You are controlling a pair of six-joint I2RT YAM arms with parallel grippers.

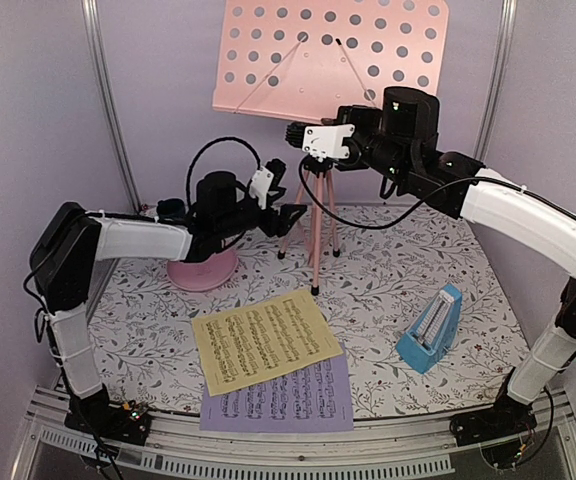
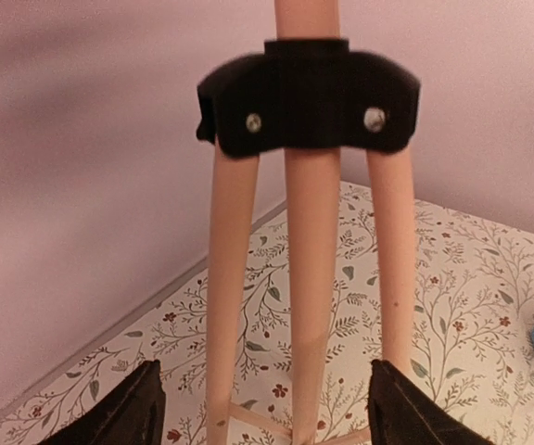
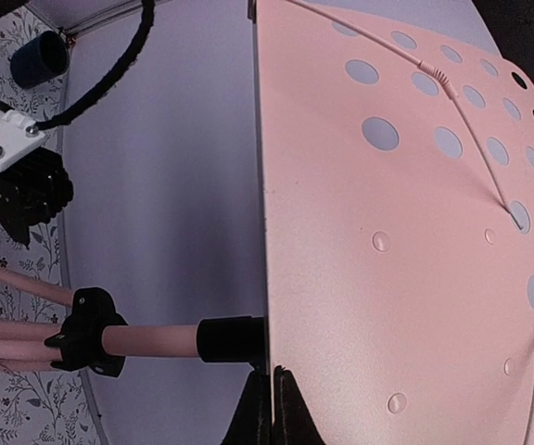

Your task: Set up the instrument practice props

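The pink music stand stands upright at the back middle, its perforated desk (image 1: 333, 55) high over the tripod legs (image 1: 315, 225). My right gripper (image 1: 295, 134) is shut on the desk's lower edge (image 3: 269, 278), fingertips pinched together there (image 3: 273, 403). My left gripper (image 1: 290, 213) is open, low beside the tripod, with the legs (image 2: 311, 278) between and just beyond its fingers (image 2: 142, 408), apart from them. The yellow sheet (image 1: 263, 340) lies flat at the front, overlapping the lavender sheet (image 1: 298, 405). The blue metronome (image 1: 431, 330) stands front right.
A round pink plate (image 1: 203, 270) sits under the left arm, and a small dark blue cup (image 3: 40, 57) stands behind it. A floral mat (image 1: 398, 260) covers the table. Purple walls close in the back and sides.
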